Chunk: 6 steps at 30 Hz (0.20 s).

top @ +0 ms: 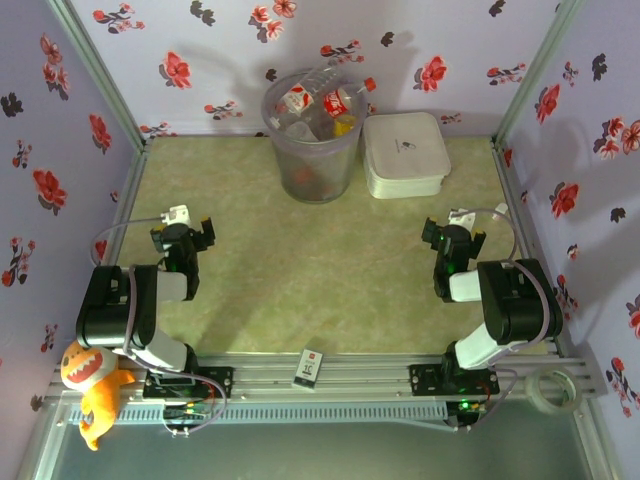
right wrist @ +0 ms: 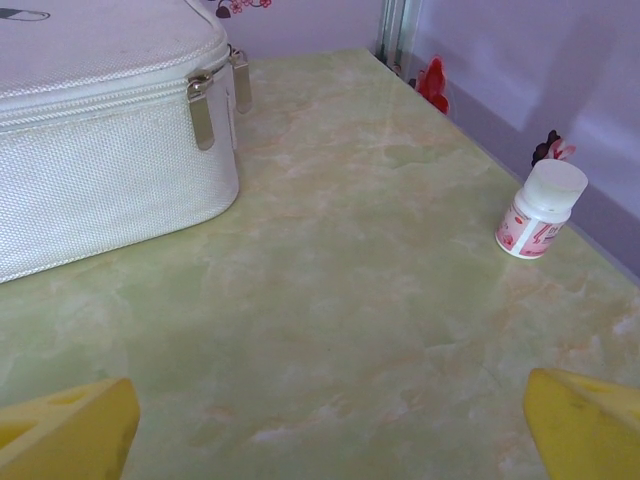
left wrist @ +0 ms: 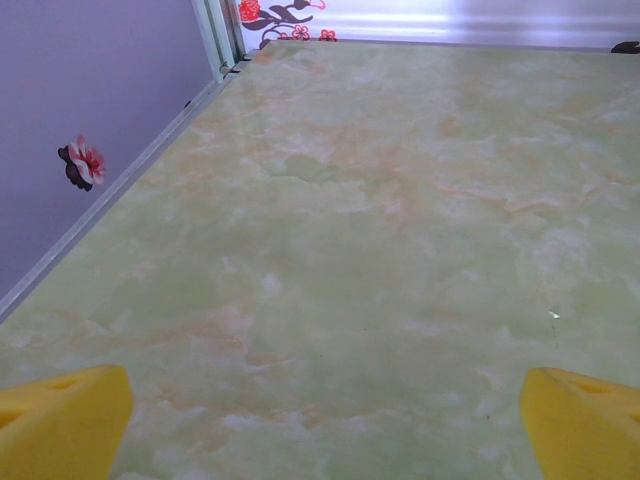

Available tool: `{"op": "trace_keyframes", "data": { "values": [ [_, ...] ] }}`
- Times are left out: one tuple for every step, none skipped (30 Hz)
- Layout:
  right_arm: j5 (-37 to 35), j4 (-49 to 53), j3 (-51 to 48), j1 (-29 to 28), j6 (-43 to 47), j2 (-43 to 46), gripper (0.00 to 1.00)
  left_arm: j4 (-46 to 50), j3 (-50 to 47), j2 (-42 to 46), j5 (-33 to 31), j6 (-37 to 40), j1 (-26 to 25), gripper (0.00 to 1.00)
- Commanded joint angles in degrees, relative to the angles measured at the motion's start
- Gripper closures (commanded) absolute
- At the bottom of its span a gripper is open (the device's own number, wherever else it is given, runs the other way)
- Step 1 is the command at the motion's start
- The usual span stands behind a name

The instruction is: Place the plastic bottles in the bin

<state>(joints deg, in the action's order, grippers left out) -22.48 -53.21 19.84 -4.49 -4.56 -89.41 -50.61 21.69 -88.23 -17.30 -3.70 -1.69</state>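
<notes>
Left arm: folded back over its base at the near left, forearm reaching forward, left gripper (top: 184, 238) low over the green marbled tabletop (top: 300, 270), pointed at the far wall, jaws spread wide, holding nothing

Right arm: mirrored at the near right, right gripper (top: 455, 242) likewise low, pointed forward, jaws spread wide, holding nothing

From above: tall round translucent grey-purple plastic bin (top: 315, 172) upright at the far middle of the table; small clear plastic bottles with red-and-white labels (top: 318, 103) piled inside, tops above the rim, with a yellow squeeze bottle (top: 344, 125) among them; white rounded-square lidded box (top: 405, 152) just beside the bin on its right; small black-and-white flat card with red mark (top: 309, 367) on the near rail between the bases; orange plush toy (top: 88, 388) at the near left corner; roll of clear tape (top: 548, 388) at the near right

From the left wrist: yellow finger pads (left wrist: 62, 420) at both lower corners, bare tabletop between and ahead, floral wall at left

From the right wrist: yellow finger pads (right wrist: 65, 432) far apart, white box with woven sides and metal clasps at upper left, one small white-capped bottle with red-and-white label (right wrist: 541, 210) upright on the table close to the right wall, well apart from the box
</notes>
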Motion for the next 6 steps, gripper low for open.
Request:
{"op": "trace_keyframes", "data": {
  "values": [
    [-0.7,0.0,1.3,0.4,-1.1,-0.3,0.01,-2.6,-0.1,-0.5,0.3,0.3,0.2,0.0],
    [-0.7,0.0,1.4,0.4,-1.2,-0.3,0.01,-2.6,-0.2,-0.4,0.3,0.3,0.2,0.0],
    [-0.5,0.0,1.3,0.5,-1.2,-0.2,0.01,-2.6,-0.1,-0.3,0.3,0.3,0.2,0.0],
    [-0.3,0.0,1.3,0.7,-1.4,-0.1,0.01,-2.6,-0.1,-0.4,0.3,0.3,0.2,0.0],
    [-0.3,-0.1,1.1,0.8,-1.4,-0.2,0.01,-2.6,-0.2,-0.4,0.3,0.3,0.2,0.0],
    [-0.3,-0.4,1.0,0.7,-1.4,-0.1,0.01,-2.6,-0.2,-0.4,0.3,0.3,0.2,0.0]
  ]
}}
